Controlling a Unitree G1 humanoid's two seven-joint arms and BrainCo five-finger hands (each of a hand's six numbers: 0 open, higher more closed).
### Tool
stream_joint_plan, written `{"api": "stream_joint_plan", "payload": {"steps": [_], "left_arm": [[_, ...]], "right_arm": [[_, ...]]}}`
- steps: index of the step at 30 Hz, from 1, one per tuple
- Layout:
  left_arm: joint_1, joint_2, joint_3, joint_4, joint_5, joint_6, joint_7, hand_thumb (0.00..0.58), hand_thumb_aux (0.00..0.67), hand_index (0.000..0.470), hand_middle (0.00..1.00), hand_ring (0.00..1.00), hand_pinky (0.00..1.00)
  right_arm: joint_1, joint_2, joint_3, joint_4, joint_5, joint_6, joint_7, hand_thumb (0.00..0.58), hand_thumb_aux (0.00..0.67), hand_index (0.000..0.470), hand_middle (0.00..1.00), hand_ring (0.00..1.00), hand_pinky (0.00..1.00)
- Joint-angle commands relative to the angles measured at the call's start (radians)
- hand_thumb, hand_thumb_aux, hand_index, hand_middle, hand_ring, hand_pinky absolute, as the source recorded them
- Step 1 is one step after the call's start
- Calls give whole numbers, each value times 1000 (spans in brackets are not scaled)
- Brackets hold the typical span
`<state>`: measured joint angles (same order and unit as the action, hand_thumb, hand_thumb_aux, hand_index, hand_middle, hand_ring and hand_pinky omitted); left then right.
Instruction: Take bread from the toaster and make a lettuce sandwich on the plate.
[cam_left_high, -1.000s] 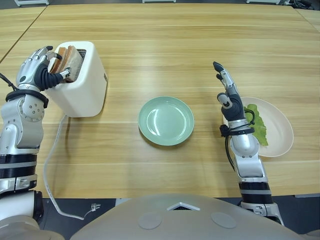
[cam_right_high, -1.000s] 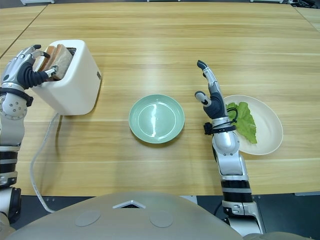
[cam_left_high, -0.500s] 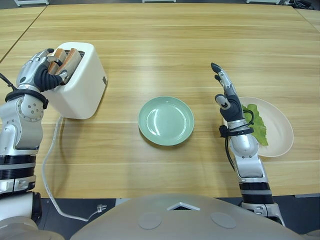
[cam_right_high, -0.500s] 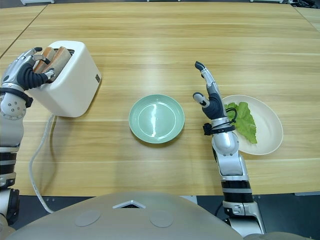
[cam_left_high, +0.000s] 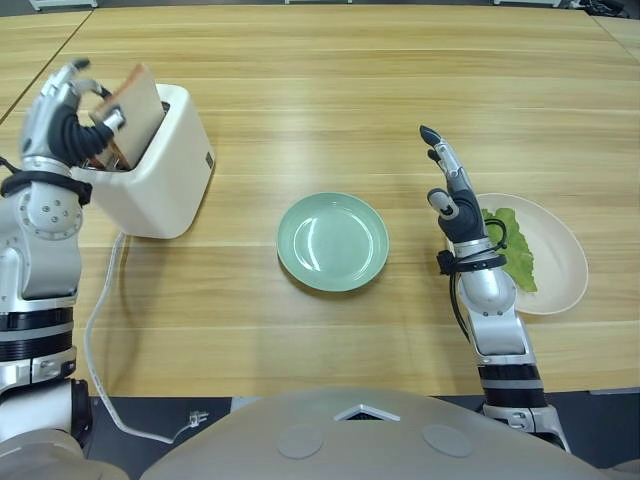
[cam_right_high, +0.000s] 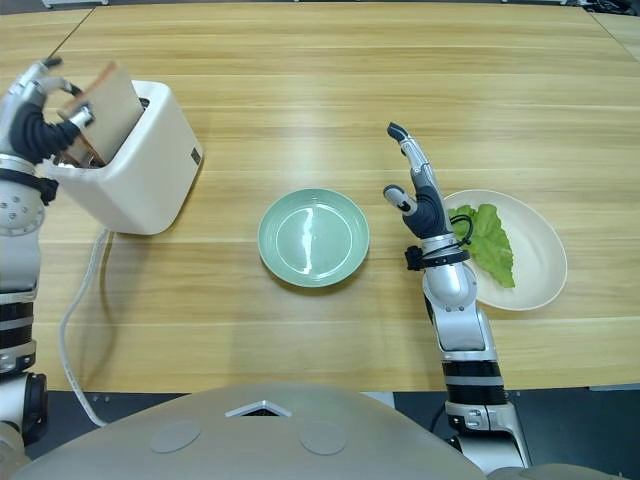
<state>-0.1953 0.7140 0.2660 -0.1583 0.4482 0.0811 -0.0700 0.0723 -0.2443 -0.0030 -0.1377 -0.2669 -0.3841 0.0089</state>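
A white toaster (cam_left_high: 165, 175) stands at the left of the wooden table. My left hand (cam_left_high: 62, 115) is shut on a slice of bread (cam_left_high: 135, 105), which is lifted partly out of the toaster's slot and tilted. A second slice sits low in the slot behind it. An empty green plate (cam_left_high: 332, 241) lies in the middle of the table. A lettuce leaf (cam_left_high: 515, 249) rests on a cream plate (cam_left_high: 560, 262) at the right. My right hand (cam_left_high: 452, 190) stands open and upright just left of the cream plate, holding nothing.
The toaster's white cord (cam_left_high: 100, 330) runs down from it to the table's front edge, ending in a plug (cam_left_high: 195, 413). Bare wooden tabletop stretches behind the plates and between the toaster and the green plate.
My left hand has risen, pulling the bread slice up out of the toaster slot. The toaster has settled back level. My right hand has barely moved.
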Motion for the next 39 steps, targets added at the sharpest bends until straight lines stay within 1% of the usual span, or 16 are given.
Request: {"api": "stream_joint_plan", "payload": {"steps": [1, 4, 8, 11, 14, 17, 21, 25, 28, 31, 34, 36, 39], "left_arm": [[-8, -38, 32, -89, -79, -35, -7, 580, 670, 470, 0, 0, 0], [0, -60, 27, -129, -139, -38, -39, 580, 670, 470, 0, 0, 0], [7, -109, 17, -178, -301, 8, -133, 580, 670, 470, 0, 0, 0], [25, -160, 11, -232, -470, 96, -218, 580, 670, 470, 0, 0, 0], [54, -213, -29, -267, -612, 211, -284, 580, 670, 470, 0, 0, 0], [89, -281, -112, -272, -697, 320, -313, 580, 670, 470, 0, 0, 0], [128, -362, -196, -279, -771, 417, -316, 580, 670, 470, 0, 0, 0], [169, -425, -283, -278, -799, 467, -310, 580, 670, 470, 0, 0, 0], [190, -456, -336, -263, -789, 477, -303, 580, 670, 470, 0, 0, 0], [202, -478, -369, -248, -783, 502, -289, 580, 670, 470, 0, 0, 0], [206, -467, -410, -227, -735, 521, -264, 580, 670, 470, 0, 0, 0], [203, -454, -443, -212, -677, 504, -241, 580, 670, 470, 0, 0, 0], [205, -423, -531, -179, -539, 433, -204, 580, 670, 470, 0, 0, 0]], "right_arm": [[-20, 3, 11, 20, -7, 7, 2, 0, 0, 0, 0, 0, 0], [-31, 5, 16, 34, -9, 4, 0, 0, 0, 0, 0, 0, 0], [-35, 5, 14, 34, -5, 2, -2, 0, 0, 0, 0, 0, 0], [-39, 5, 5, 26, 5, 6, -1, 0, 0, 0, 0, 0, 0], [-43, 0, -16, 4, 20, 15, 0, 0, 0, 0, 0, 0, 0], [-59, -12, -45, -24, 29, 31, 4, 0, 0, 0, 0, 0, 0], [-85, -32, -76, -31, 38, 47, 5, 0, 0, 0, 0, 0, 0], [-104, -48, -94, -44, 31, 62, 7, 0, 0, 0, 0, 0, 0], [-114, -65, -108, -61, 22, 69, 7, 0, 0, 0, 0, 0, 0], [-126, -91, -124, -71, 8, 76, 8, 0, 0, 0, 0, 0, 0], [-138, -125, -147, -76, -11, 80, 9, 0, 0, 0, 0, 0, 0], [-140, -154, -165, -85, -33, 77, 7, 0, 0, 0, 0, 0, 0], [-131, -216, -175, -105, -127, 73, 11, 0, 0, 0, 0, 0, 0]]}}
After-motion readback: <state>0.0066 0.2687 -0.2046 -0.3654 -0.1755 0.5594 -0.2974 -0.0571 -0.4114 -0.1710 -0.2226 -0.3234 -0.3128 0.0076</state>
